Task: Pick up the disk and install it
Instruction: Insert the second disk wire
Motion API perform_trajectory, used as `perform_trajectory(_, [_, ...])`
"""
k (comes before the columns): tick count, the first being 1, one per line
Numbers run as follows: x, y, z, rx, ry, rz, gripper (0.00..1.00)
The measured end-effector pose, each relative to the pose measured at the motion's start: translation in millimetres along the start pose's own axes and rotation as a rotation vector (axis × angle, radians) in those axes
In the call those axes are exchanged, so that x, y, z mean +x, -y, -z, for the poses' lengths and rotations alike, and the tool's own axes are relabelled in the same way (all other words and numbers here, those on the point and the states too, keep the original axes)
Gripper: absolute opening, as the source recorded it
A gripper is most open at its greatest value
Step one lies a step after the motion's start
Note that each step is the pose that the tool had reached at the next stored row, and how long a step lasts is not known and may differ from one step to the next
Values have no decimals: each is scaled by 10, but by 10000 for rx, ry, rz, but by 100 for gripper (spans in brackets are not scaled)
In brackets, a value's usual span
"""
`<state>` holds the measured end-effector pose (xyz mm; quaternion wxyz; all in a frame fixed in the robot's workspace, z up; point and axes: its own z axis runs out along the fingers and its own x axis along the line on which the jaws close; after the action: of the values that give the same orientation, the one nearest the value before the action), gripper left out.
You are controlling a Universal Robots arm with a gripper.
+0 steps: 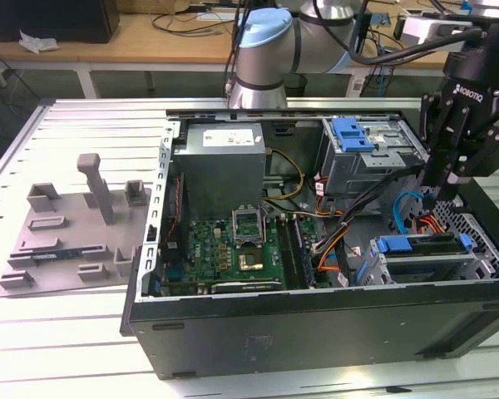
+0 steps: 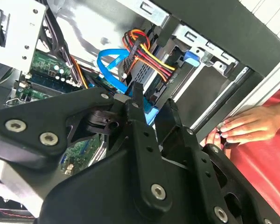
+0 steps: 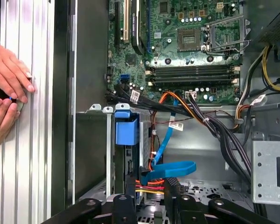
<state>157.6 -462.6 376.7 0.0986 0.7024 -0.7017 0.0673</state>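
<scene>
Black gripper (image 1: 441,193) hangs over the right end of the open computer case (image 1: 233,328) in the exterior view, its fingers (image 2: 139,122) parted with nothing between them. Just below, the disk (image 1: 420,249) sits in the lower drive bay near the case's front right corner, blue carrier bracket showing at its edge. A blue data cable (image 3: 170,168) and red-yellow power wires (image 2: 149,58) run to its rear. Farther off lies the green motherboard (image 3: 191,46). A person's hand (image 2: 245,126) rests on the table edge beside the case.
</scene>
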Motion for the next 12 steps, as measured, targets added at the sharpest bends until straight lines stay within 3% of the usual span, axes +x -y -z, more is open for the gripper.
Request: perform_trajectory(12, [31, -53, -114, 0, 0, -1, 36])
